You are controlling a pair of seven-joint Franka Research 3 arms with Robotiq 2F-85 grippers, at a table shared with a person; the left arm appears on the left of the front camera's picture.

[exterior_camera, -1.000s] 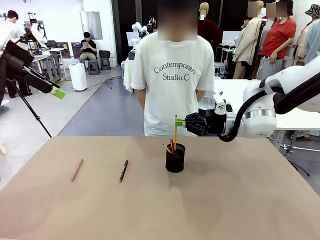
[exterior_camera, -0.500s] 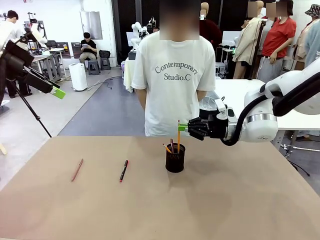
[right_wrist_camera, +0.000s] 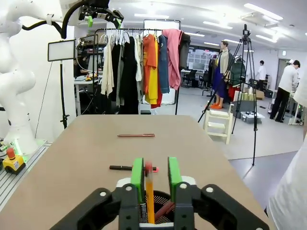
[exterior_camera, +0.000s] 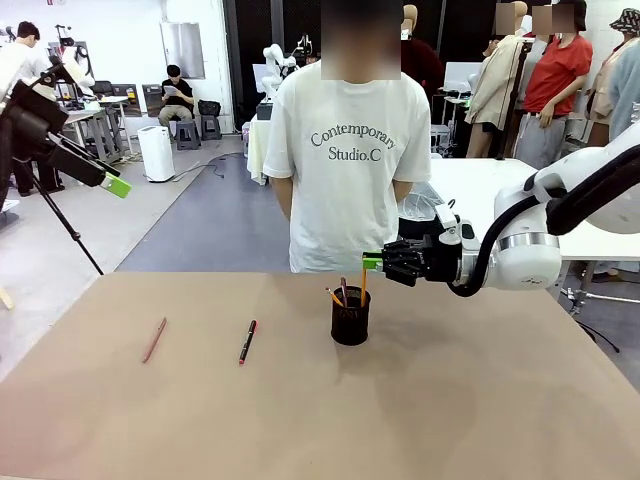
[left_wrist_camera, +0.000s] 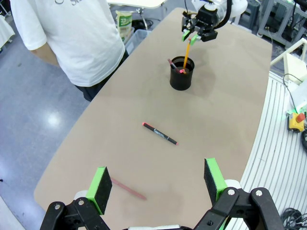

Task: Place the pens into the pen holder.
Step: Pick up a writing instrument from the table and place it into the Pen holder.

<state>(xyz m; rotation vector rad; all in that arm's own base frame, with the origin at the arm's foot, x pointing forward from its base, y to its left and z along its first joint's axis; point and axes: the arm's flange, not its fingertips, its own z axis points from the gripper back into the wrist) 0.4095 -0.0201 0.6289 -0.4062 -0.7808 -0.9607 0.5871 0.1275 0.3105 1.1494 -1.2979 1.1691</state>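
Front view, pen holder: the pen holder (exterior_camera: 350, 322), a small black wire-mesh cup, was seen upright near the middle of the counter (exterior_camera: 470, 400). Two shorter sticks leaned out over its rim.
Front view, orange pencil: the orange pencil (exterior_camera: 363, 285) was stood upright in the pen holder, its top level with the right gripper (exterior_camera: 372, 262), which was held just above the rim.
Front view, loose pens: the black pen (exterior_camera: 247, 342), red at its tip, and the reddish-brown pencil (exterior_camera: 154, 340) were laid flat on the counter to the robot's left of the holder, apart from each other.
Front view, room: a person (exterior_camera: 345, 170) in a white T-shirt was stood at the far side, directly behind the holder. The left gripper (exterior_camera: 115, 185) was held high, beyond the counter's left edge.
Left wrist view, left gripper: the jaws of the left gripper (left_wrist_camera: 158, 179) were spread wide with nothing between them, above the reddish-brown pencil (left_wrist_camera: 128, 189).
Left wrist view, counter: a plain matt brown surface (left_wrist_camera: 225, 110) was shown. The black pen (left_wrist_camera: 159, 133) lay between the reddish-brown pencil and the pen holder (left_wrist_camera: 182, 80).
Right wrist view, right gripper: the jaws of the right gripper (right_wrist_camera: 155, 172) were parted a little around the orange pencil (right_wrist_camera: 150, 196), not clenched. A gap was seen between the pencil and one pad.
Right wrist view, room: a clothes rack (right_wrist_camera: 144, 72) and a tripod (right_wrist_camera: 247, 72) were seen beyond the counter's end.
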